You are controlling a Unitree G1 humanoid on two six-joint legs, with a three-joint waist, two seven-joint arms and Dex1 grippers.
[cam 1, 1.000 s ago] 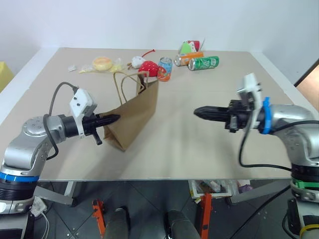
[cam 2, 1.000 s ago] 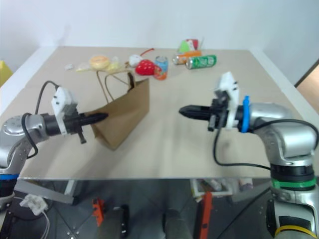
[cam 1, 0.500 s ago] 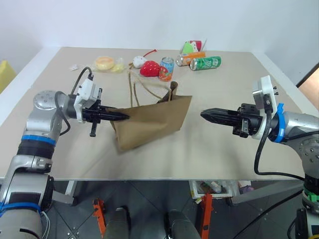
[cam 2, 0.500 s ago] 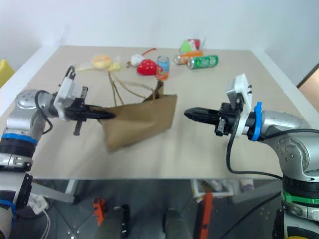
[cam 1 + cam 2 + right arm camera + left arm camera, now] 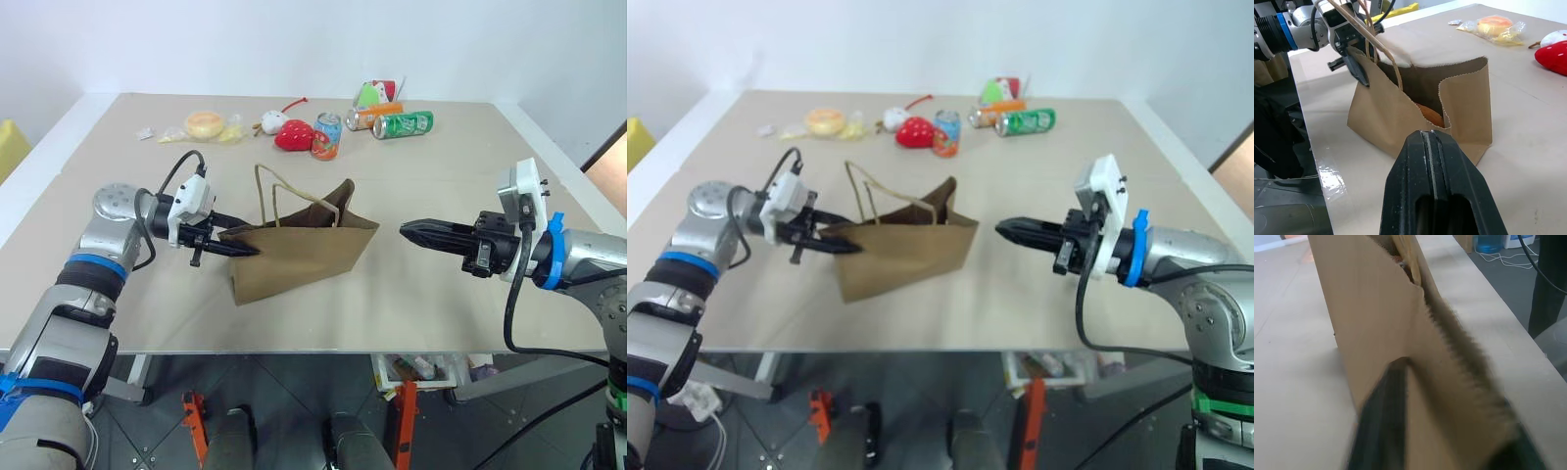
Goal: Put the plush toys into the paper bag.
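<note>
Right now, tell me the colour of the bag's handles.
Light tan, like the brown paper bag itself; the handles show best in the left eye view.

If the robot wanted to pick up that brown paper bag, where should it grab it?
Probably by the two thin twisted cord handles of the plain brown kraft paper bag. They arch up above the open top, free of the soft paper walls, so a tool could come down from above and close across both loops. The walls look floppy and crumpled, so pinching them might fold the bag.

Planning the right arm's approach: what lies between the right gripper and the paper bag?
Only bare table lies between the right gripper and the paper bag, seen in both eye views.
</note>
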